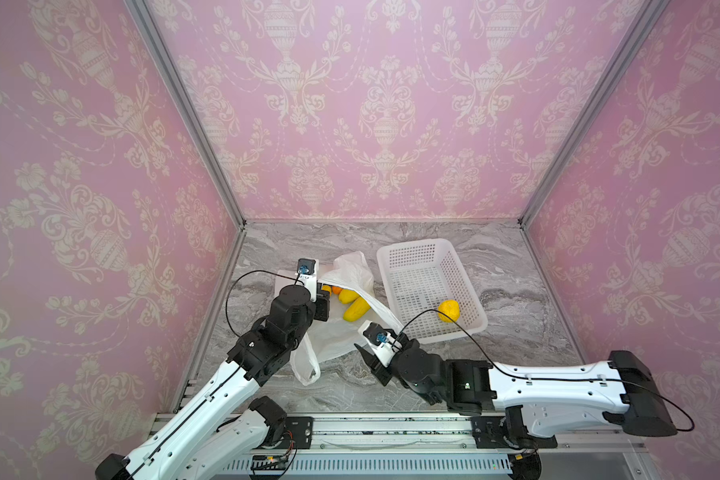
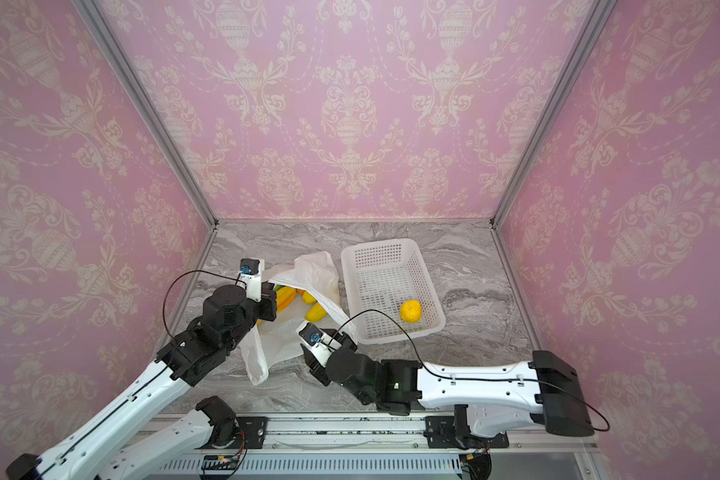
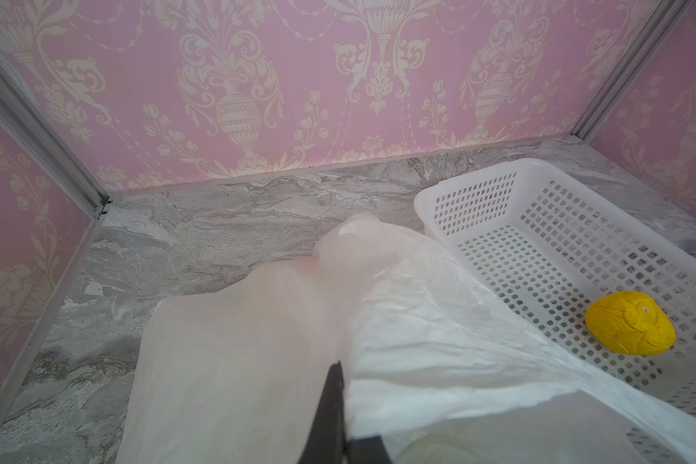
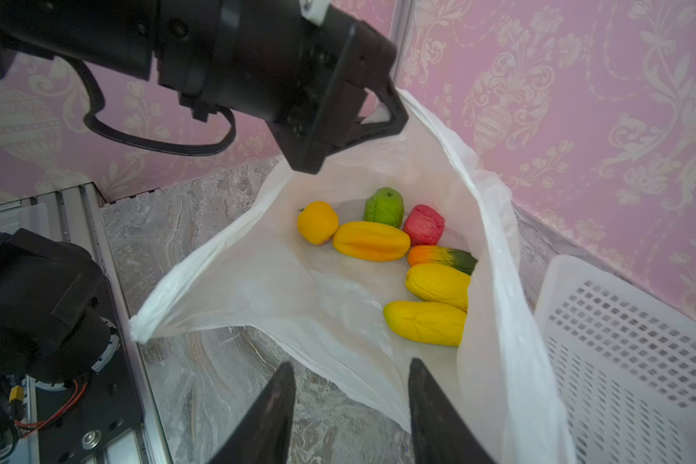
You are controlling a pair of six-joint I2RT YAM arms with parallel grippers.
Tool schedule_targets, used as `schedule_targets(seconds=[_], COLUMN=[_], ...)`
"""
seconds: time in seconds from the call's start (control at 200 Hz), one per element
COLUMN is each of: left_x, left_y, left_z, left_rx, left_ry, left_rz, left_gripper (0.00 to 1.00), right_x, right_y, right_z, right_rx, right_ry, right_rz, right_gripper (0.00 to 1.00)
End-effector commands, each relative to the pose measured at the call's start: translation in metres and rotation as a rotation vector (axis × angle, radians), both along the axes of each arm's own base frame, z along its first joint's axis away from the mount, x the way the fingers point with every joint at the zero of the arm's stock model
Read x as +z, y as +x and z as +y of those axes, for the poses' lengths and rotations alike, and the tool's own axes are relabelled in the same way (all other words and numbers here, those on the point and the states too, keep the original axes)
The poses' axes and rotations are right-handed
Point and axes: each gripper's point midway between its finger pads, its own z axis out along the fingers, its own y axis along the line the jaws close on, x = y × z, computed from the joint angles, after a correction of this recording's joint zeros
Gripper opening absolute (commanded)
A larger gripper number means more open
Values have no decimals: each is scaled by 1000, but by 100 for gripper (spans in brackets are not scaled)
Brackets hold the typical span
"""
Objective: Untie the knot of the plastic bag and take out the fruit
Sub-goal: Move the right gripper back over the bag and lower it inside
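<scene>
The fruit (image 4: 424, 323) lies in the plastic bag (image 4: 258, 289). It is small and glossy, likely light and slippery, so take the nearest yellow piece across its middle. Your left gripper (image 4: 394, 110) pinches the limp rim up. Your right gripper (image 4: 350, 363), half spread and empty, hovers at the mouth. In a top view the basket (image 1: 412, 244) sits at three o'clock of the bag.
</scene>
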Motion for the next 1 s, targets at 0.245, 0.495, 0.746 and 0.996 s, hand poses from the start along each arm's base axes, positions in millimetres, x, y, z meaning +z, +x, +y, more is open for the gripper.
schedule_targets(seconds=[0.245, 0.495, 0.746, 0.996], left_x=[2, 3, 2, 2], left_y=[-2, -3, -3, -3], left_z=[4, 4, 3, 1], left_rx=[7, 6, 2, -8], left_ry=[-22, -25, -24, -29], left_rz=[-13, -17, -16, -15], left_gripper=[0, 0, 0, 0], right_x=[-48, -94, -119, -141], right_y=[17, 63, 107, 133], right_z=[80, 67, 33, 39], right_rx=[1, -174, -449, -613], right_ry=[30, 66, 66, 0], right_rz=[-18, 53, 130, 197], right_gripper=[35, 33, 41, 53])
